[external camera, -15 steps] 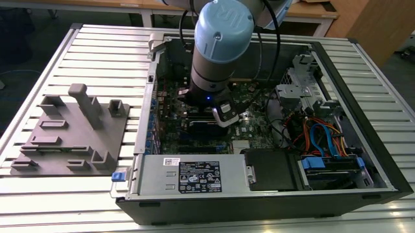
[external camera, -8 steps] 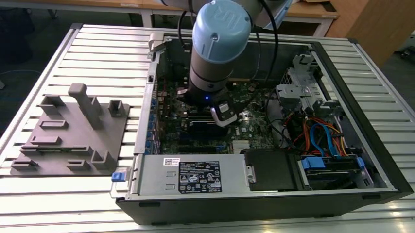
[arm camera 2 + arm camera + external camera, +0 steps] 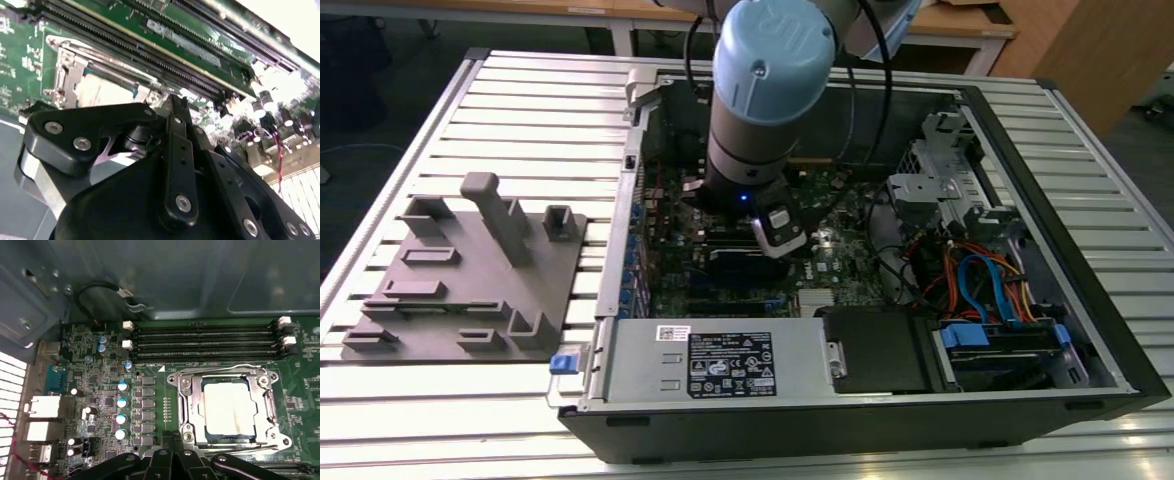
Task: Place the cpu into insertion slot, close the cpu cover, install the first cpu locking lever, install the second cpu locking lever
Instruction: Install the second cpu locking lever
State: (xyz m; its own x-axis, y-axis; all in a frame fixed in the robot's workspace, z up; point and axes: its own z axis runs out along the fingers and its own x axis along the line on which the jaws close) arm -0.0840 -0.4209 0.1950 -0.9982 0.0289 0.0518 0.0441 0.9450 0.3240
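Hand (image 3: 172,452) sits low-centre in first wrist view, just beside socket; it's clenched. Cpu (image 3: 226,407), lower right, already seated in insertion slot (image 3: 198,412) under cpu cover (image 3: 267,407). Cover looks thin, stiff, springy: press at edge.

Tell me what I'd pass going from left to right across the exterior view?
Grey fixture block on the slatted table → robot arm reaching down into the open computer case → silvery drive cage → orange and blue cables.
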